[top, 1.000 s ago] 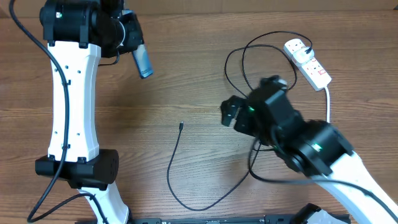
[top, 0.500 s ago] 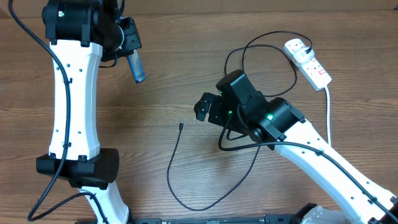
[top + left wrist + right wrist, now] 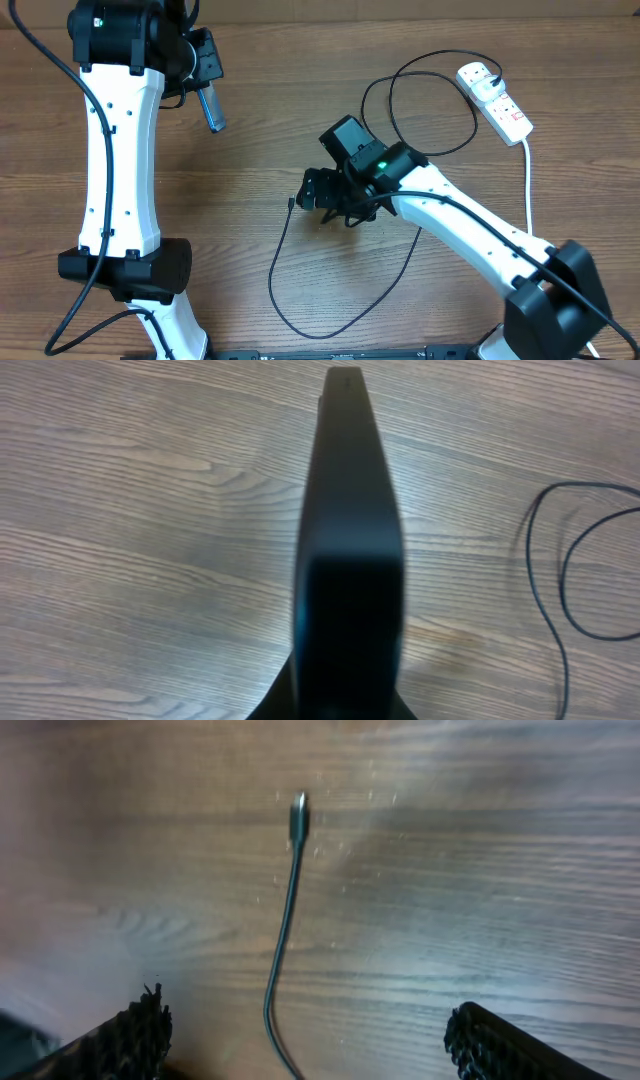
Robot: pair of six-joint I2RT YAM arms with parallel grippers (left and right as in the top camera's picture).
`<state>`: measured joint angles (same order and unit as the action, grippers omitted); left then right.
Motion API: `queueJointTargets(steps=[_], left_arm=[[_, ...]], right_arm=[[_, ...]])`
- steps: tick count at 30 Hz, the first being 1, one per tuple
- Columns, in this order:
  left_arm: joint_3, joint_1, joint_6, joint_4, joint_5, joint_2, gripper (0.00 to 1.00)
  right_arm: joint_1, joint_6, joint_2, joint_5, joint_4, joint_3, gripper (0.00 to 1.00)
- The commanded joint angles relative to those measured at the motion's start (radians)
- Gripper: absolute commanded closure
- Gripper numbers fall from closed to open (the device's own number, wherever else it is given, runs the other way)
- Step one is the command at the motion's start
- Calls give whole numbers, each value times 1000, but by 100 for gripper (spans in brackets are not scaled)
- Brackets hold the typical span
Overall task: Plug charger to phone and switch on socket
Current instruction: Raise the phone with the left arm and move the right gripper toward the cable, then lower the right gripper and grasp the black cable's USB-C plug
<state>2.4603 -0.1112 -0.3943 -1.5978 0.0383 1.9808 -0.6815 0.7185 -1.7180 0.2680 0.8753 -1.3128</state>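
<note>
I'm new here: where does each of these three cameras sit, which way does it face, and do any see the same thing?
Overhead: fixed above the table, facing down; shows both arms, the phone, the charger and the socket.
Left wrist: on the left arm, looking along the phone, gripped edge-on by the left end effector; hardly any robot shows.
Right wrist: on the right arm, facing down at the charger's tip between the right end effector's open fingers.
Shared: overhead and right wrist both show the charger's tip.
</note>
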Motion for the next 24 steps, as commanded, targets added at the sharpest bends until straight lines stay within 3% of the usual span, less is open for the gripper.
queueJointTargets(steps=[1,6,9,13,24], left_arm=[[7,-7,-10,2,32,-6,96],[7,-7,-10,0,32,-6,96],[7,-6,-10,-4,33,-6,96],[7,3,-11,-6,43,-6,96],[7,21,-10,-29,65,-6,96]], right_arm=[[-3,-126,-14,127,28,-28,11],[-2,-96,-16,35,114,-131,19],[-3,-25,-22,-32,91,-135,19],[-27,67,-79,-51,50,-134,28],[-113,143,-261,-176,-56,-135,41]])
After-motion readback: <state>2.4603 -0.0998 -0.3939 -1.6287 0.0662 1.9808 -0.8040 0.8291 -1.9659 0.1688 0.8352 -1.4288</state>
